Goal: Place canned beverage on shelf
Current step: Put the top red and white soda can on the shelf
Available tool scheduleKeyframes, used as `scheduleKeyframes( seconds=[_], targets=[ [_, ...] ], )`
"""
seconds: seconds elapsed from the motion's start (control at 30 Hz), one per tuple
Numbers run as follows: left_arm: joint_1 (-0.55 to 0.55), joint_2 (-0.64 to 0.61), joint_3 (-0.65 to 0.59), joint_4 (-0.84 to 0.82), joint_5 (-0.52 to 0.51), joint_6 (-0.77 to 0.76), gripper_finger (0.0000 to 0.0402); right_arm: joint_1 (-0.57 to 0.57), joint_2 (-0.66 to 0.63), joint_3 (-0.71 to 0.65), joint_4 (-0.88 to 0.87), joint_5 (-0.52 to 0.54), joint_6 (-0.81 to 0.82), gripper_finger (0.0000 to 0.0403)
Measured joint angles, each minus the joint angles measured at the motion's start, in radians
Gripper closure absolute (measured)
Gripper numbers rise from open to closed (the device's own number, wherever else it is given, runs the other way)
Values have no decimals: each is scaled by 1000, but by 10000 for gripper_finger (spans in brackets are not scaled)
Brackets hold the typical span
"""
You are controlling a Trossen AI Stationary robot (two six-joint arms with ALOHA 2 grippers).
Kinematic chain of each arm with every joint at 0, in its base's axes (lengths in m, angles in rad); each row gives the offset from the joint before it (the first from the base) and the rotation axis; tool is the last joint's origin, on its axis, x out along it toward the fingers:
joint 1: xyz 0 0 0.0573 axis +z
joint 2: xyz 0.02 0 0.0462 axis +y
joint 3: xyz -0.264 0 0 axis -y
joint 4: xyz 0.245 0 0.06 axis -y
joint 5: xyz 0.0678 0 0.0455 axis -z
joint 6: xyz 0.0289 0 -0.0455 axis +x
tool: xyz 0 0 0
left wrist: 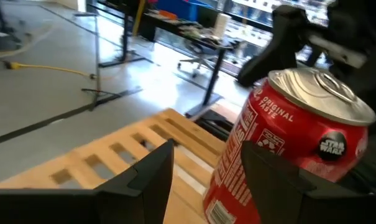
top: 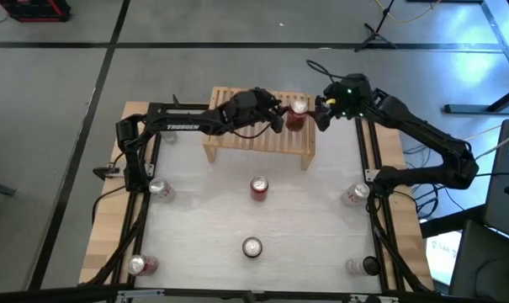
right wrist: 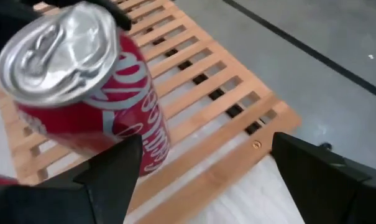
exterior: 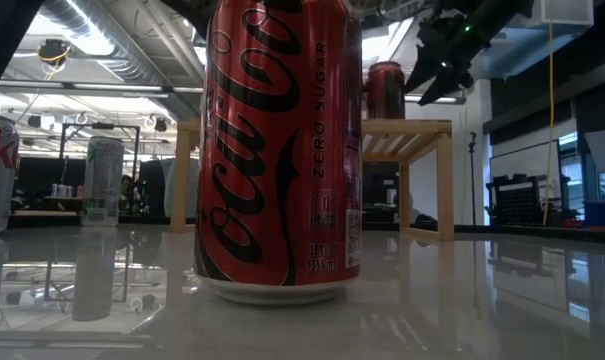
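Note:
A red can [top: 297, 114] stands upright on the right end of the light-wood slatted shelf [top: 246, 139] at the far side of the table. In the low view the same can [exterior: 385, 90] tops the shelf [exterior: 422, 135]. My left gripper [top: 279, 119] is open just left of it. In its wrist view the can [left wrist: 293, 143] is wider than the finger gap and stands beyond one finger [left wrist: 268, 180]. My right gripper [top: 320, 111] is open at the can's right. In its wrist view the can [right wrist: 88, 93] lies off to one side of the fingers, not between them. My left gripper comes level from the table's left, and one finger [left wrist: 268, 180] stands in front of the can's lower side [left wrist: 228, 186]. Whether that finger touches the can I cannot tell. The can stands on the slats on its own base.
Two more red cans stand on the white table in front of the shelf, one at mid-table [top: 259, 187] and one near the front edge [top: 251, 247], which fills the low view [exterior: 277, 150]. Other cans stand near the table's corners [top: 161, 188] [top: 355, 194].

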Motion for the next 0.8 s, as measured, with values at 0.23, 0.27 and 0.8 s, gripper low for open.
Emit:
scheduleKeyframes(
  seconds=[0.23,0.27,0.8],
  targets=[
    [-17,-27,0,-23,65,5,212,-3,-21,29,-2,143,-24,49],
    [-19,-31,0,-26,75,5,212,-3,-19,29,-9,158,-25,49],
    [-61,-30,0,-66,35,4,212,-3,27,28,0,38,-27,49]
  ],
)
